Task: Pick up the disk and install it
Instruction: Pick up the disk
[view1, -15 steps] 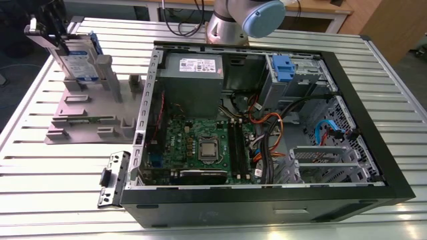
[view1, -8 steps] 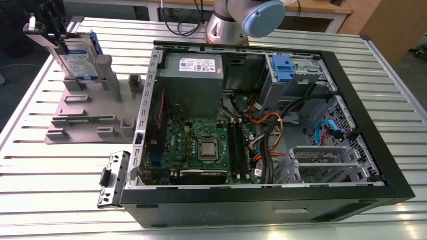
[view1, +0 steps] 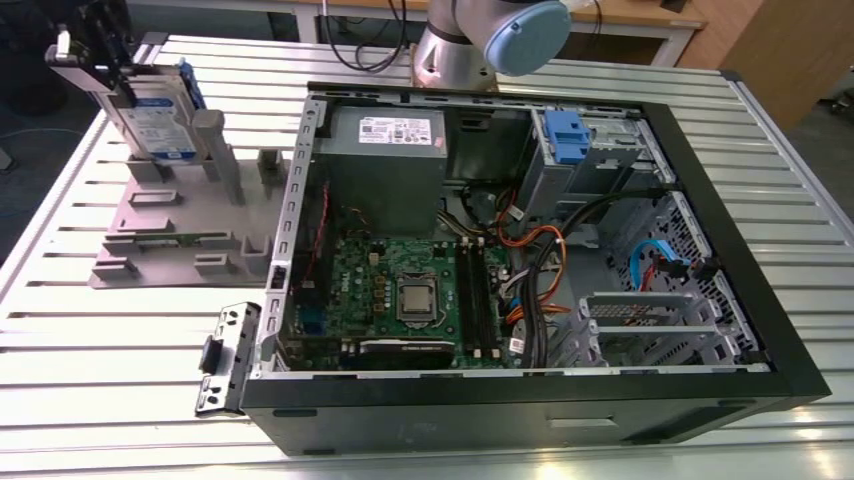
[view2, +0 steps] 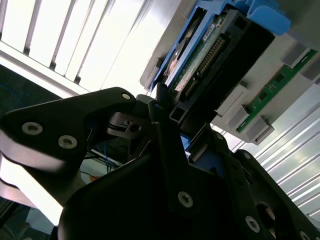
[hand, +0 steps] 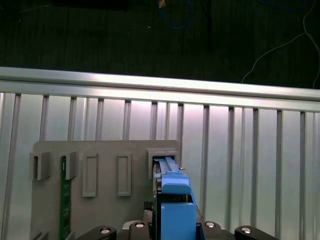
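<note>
The disk (view1: 154, 115), silver with a blue bracket, stands tilted on end at the far end of the grey plastic stand (view1: 160, 235), at the exterior view's upper left. Its lower end is at the stand's slot. My gripper (view1: 100, 70) is at the disk's top end and looks shut on it. In the first wrist view the blue bracket of the disk (hand: 175, 205) sits between the finger bases of the gripper (hand: 172, 231), above the stand (hand: 100, 150). The second wrist view has a black finger (view2: 167, 130) pressed against the disk (view2: 200, 55).
An open black computer case (view1: 747, 300) lies on the slatted metal table (view1: 54, 330), with a grey power supply box (view1: 387, 150), a motherboard and a drive bay holding a blue bracket (view1: 567, 135). A loose metal bracket (view1: 227, 355) lies beside the case. The arm's base (view1: 467, 40) stands behind.
</note>
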